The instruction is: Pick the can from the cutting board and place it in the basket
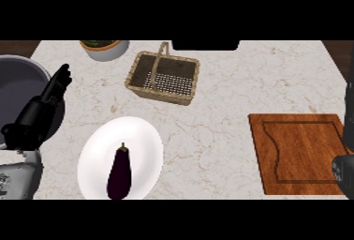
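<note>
At far left our left hand [43,105] is resting, fingers straight and together, beside the plate [142,136] carrying an eggplant [120,172]; the basket [163,78] is sitting upper centre. We're seeing no can on the cutting board [298,152]. Our right hand [343,171] is barely showing at the right edge, fingers unreadable, so we should be confirming the can is held before carrying it over the basket.

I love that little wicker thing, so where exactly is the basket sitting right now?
In the head view, the basket sits near the counter's far edge, slightly left of centre, beside the potted plant and beyond the white plate holding the eggplant.
</note>
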Controlling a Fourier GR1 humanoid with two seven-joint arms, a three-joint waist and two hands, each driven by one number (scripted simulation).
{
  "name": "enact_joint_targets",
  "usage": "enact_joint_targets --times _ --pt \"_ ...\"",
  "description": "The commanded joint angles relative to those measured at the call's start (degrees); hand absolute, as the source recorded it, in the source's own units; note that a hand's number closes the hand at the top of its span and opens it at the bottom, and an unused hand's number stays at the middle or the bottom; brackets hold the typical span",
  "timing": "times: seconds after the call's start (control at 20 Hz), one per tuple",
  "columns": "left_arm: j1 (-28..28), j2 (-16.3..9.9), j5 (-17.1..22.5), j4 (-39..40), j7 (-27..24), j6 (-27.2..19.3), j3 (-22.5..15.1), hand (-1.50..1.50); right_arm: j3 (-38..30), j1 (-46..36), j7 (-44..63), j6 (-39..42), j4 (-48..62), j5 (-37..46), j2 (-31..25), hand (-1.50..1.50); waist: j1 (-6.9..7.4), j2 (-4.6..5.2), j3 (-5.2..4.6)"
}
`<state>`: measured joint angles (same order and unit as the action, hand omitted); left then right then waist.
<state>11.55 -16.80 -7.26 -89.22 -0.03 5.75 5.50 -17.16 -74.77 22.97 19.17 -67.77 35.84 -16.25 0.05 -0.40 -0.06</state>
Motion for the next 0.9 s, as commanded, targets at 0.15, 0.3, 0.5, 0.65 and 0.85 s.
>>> enact_joint_targets --times 0.15,0.3,0.5,0.65,0.85 --pt "0.33 1.02 -1.81 3.26 -2.44 -0.57 -0.89 0.0 3.37 -14.41 12.76 1.47 6.27 -0.69 6.22 1.5 0.73 0.39 -0.06" --pt "2.02 2.18 -1.81 0.53 0.64 -1.14 -1.7 0.0 2.3 -17.49 11.57 0.5 11.57 -1.87 5.91 1.5 0.89 0.47 0.0" --pt "-1.15 -0.22 0.58 -0.66 -1.82 1.73 0.63 0.0 2.56 -18.89 13.6 -3.64 17.7 -0.68 8.92 1.5 1.53 0.48 -0.01" --pt "-0.42 2.56 -2.14 1.03 -2.3 -0.58 -1.96 0.0 2.1 -24.59 15.14 -1.07 23.79 -1.71 8.62 1.5 1.6 0.66 -0.04" --pt "0.21 0.82 -0.78 -0.47 -0.73 1.12 -0.58 0.0 2.45 -26.1 17.52 0.41 28.37 -1.92 9.85 1.5 1.52 0.53 -0.02"
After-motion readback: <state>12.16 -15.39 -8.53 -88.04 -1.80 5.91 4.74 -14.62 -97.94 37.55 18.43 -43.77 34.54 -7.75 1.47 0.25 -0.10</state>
